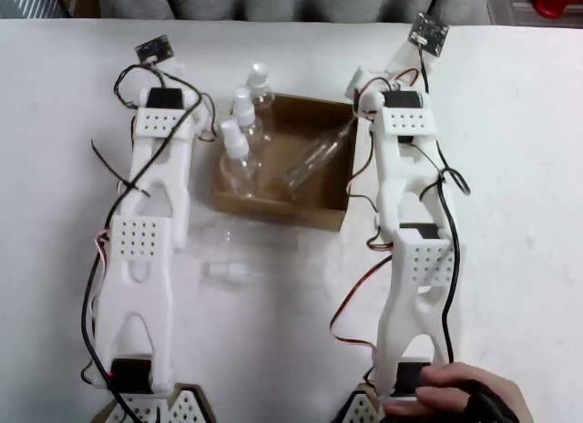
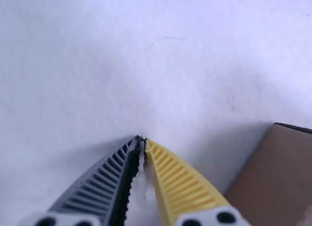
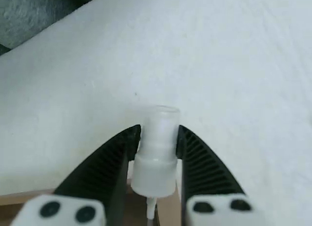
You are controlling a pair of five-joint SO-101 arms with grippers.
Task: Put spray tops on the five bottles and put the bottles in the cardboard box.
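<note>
bottles [image 1: 239, 168], three capped, stand upright in one cardboard box [image 1: 282, 209].

Brown cardboard box [image 1: 293, 136] on a white desk [image 1: 510, 122]; clear bottles [image 1: 239, 170], each spray top [image 3: 156, 155] white; left claw [image 2: 143, 141] ribbed grey and yellow, right claw [image 3: 157, 131] ribbed black.

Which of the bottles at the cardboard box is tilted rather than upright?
The bottle at the box's right, its spray top in the right gripper; the other three stand upright.
</note>
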